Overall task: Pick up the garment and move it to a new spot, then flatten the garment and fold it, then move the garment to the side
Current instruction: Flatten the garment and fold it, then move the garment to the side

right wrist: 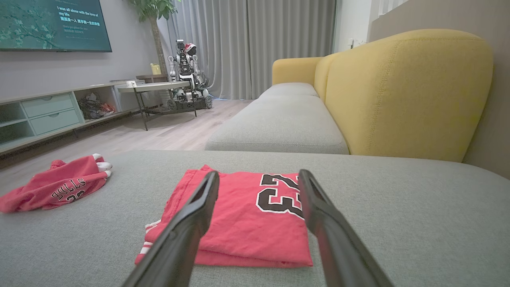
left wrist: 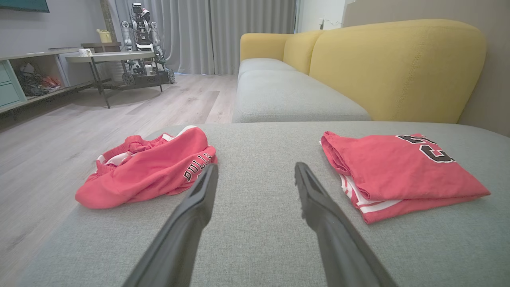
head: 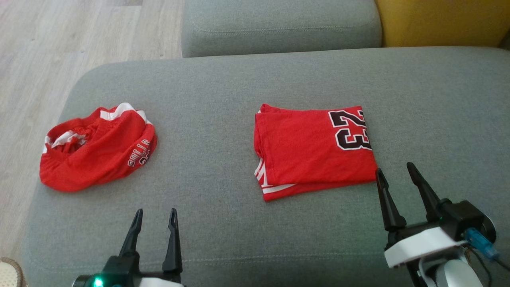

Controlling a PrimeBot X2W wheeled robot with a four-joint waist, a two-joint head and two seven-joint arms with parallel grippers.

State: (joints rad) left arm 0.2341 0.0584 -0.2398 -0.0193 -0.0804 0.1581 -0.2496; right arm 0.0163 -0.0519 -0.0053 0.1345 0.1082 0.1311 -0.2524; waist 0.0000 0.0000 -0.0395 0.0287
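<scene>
1. Grey sofa seat (head: 223, 99) has two red garments on it, well apart.
2. Folded red jersey (head: 306, 151), "23" showing, lies flat toward the right.
3. Crumpled Bulls shorts (head: 99, 155) sit near the left edge.
4. Left gripper (head: 156, 211): fingers spread wide, holding nothing.
5. Right gripper (head: 394, 167): also spread and empty, just beside the jersey's near corner.

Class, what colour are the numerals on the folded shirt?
Black, edged in white, on the red folded shirt; the head view shows them best.
</scene>
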